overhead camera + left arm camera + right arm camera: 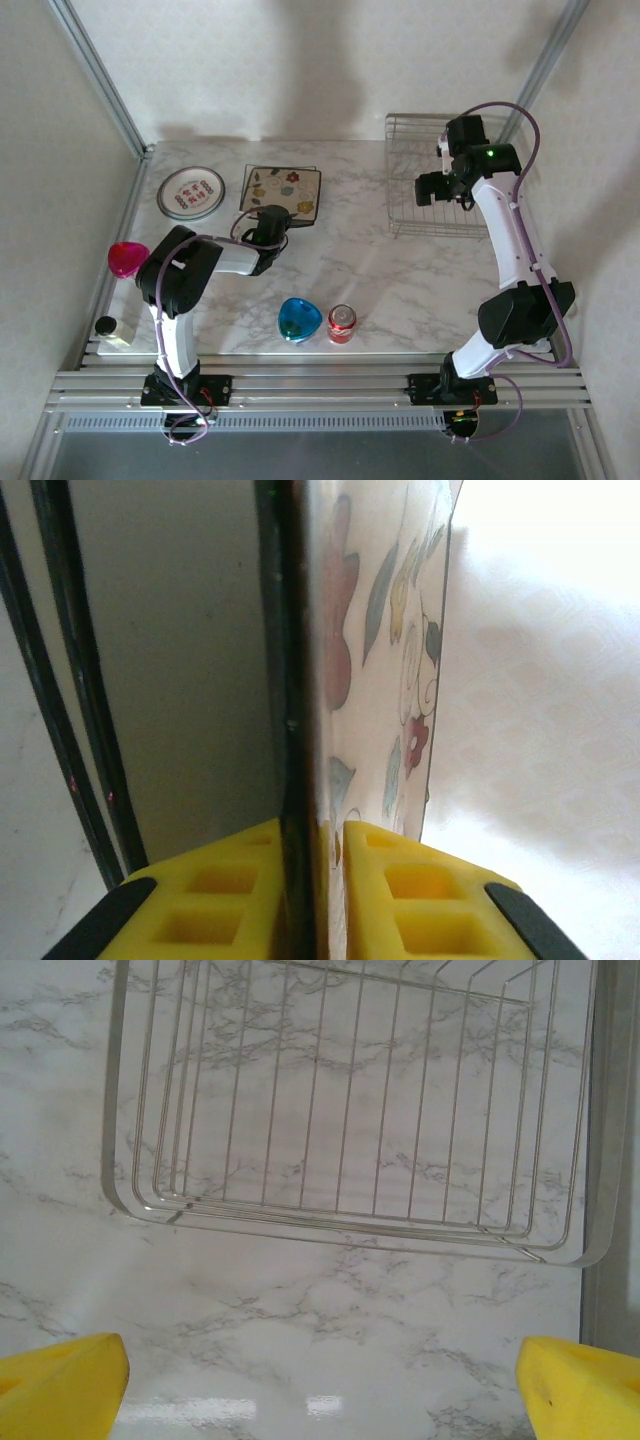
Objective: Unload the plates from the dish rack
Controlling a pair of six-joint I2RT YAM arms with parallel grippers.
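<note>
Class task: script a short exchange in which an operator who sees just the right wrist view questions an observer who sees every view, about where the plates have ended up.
Operator: The dish rack looks empty from here. Where are the plates?
Observer: A round plate lies on the table and a square floral plate is tilted above the table, left of the dish rack.
Operator: And the left gripper?
Observer: It straddles the near edge of the square floral plate; whether it is gripping, I cannot tell.

Blue bowl (299, 320) just beside red can (342, 323), pink bowl (127, 258) at left edge of marble table (400, 290)
</note>
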